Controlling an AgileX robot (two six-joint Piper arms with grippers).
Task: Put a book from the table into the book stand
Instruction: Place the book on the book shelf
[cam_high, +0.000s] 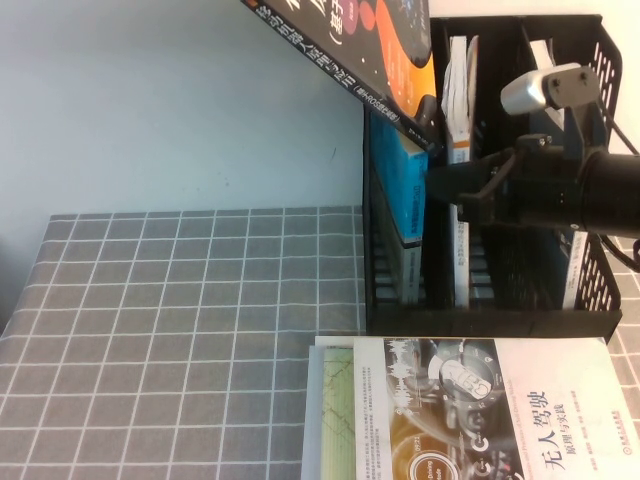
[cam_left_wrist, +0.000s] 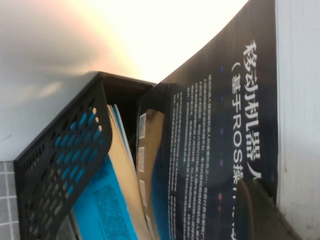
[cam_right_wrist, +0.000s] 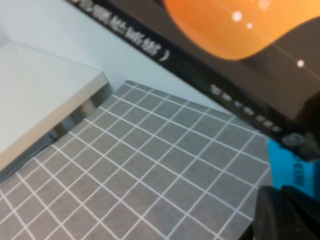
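**Inspector:** State what stood on the worktop, largest first.

**Onlooker:** The table (cam_high: 180, 320) carried a gray cloth with a white grid. Toward its far right corner stood the book stand (cam_high: 600, 300), black, perforated walls, three slots. The book (cam_high: 390, 50), black cover with an orange swoosh, was raised off the table and tilted, its lower corner at the stand's leftmost slot, above a blue-spined book (cam_high: 400, 190) already lodged there. A white-covered book (cam_high: 470, 410) lay flat at the near right edge.

**Inspector:** And the grippers?

**Onlooker:** The right gripper (cam_high: 435, 125) hung in front of the stand's upper part, clamped on the book's lower corner. The left gripper (cam_left_wrist: 265, 210) was close against the cover, above the stand; whether it gripped I could not tell.

**Inspector:** Handling assessment?

**Onlooker:** In my judgement, a large paperback: moderately heavy, flexible, glossy and apt to slip. Held by one corner it would likely sag and twist. A hold nearer the spine, where it is stiffest, would guide it better into the occupied slot.
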